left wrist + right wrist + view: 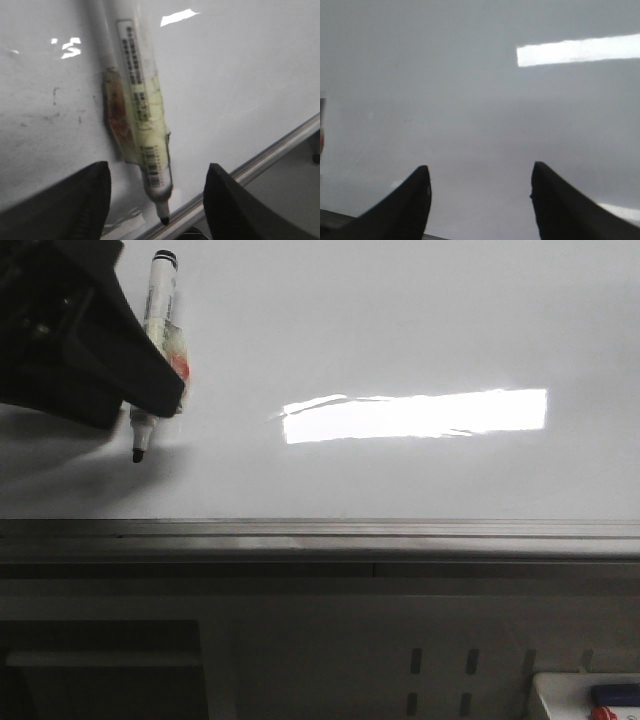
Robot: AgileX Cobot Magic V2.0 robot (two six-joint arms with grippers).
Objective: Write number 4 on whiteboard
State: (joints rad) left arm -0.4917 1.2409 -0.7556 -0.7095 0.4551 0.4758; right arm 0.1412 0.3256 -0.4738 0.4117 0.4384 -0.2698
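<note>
The whiteboard (400, 320) is glossy white and fills the upper part of the front view. No number 4 shows on it. A white marker (158, 310) with a label and yellowish tape lies on the board at the far left, its black tip toward the front rail. My left gripper (150, 390) is open over it. In the left wrist view the marker (142, 115) lies between the wide-apart fingers (85, 200), and neither one touches it. My right gripper (479, 170) is open and empty above bare whiteboard (470, 75); it does not show in the front view.
A grey metal edge rail (320, 530) runs along the board's front edge, also in the left wrist view (280, 145). A bright rectangular glare (415, 415) lies mid-board. Faint dark smudges (55, 95) mark the board near the marker. A small white tray (560, 690) sits at the bottom right.
</note>
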